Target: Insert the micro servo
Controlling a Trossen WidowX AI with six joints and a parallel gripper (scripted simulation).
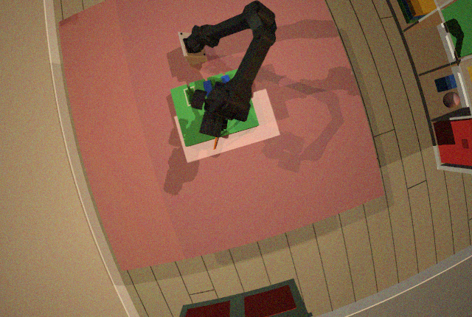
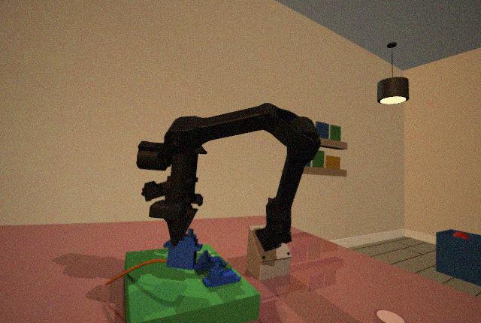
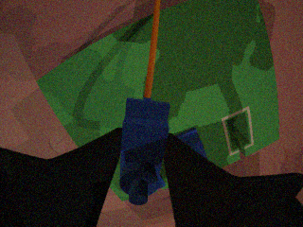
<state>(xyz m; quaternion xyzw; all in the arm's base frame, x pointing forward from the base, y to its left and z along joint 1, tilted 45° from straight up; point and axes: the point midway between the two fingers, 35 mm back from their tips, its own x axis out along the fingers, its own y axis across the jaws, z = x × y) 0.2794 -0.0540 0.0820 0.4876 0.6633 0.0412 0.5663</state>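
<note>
arm (image 2: 240,117): matte black, boxy links | base (image 2: 267,261): tan-and-white wedge | pincer (image 2: 176,233): black, tapered

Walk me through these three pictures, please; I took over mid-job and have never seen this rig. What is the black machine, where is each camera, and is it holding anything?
The black machine is a jointed robot arm bolted to a small tan base block on a pink table top. One picture looks straight down from overhead, one from the side at table height, and one from a camera on the arm's wrist, looking past its two dark fingers.

On the table sits a green block, the deck, with two more blue parts mounted on it and a white-outlined pocket.

The gripper is shut on a blue micro servo, whose orange cable trails away across the deck. The servo is not yet in the pocket.
</note>
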